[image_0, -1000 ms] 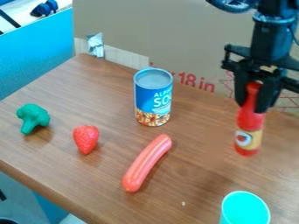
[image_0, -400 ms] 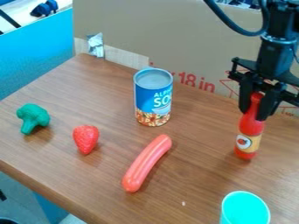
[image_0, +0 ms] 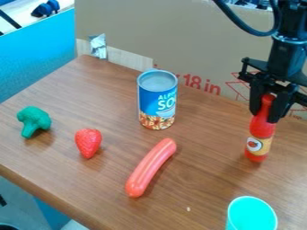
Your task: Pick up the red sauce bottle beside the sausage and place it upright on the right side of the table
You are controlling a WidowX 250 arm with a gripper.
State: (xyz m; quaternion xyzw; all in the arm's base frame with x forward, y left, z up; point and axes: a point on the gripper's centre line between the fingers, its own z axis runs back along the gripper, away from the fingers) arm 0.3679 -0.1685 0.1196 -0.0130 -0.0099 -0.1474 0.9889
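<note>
At the right side the black gripper (image_0: 268,110) points down, shut on the neck of a red sauce bottle (image_0: 260,134). The bottle is upright, with a yellow label, and its base appears to rest on the table. A blue soup can (image_0: 158,101) stands upright left of the gripper. In the middle lies a long pink-red sausage (image_0: 150,168), slanted. A red strawberry (image_0: 88,143) and a green broccoli piece (image_0: 33,121) lie on the left part of the table.
A turquoise cup (image_0: 252,214) stands at the bottom right edge of the wooden table (image_0: 198,184). Behind the table rises a cardboard wall (image_0: 180,36), with silver tape (image_0: 98,46) at its lower left. A blue panel (image_0: 36,54) is at the left.
The gripper and the bottle have shifted slightly right, and the bottle has stayed nearly upright. The other objects have stayed where they were.
</note>
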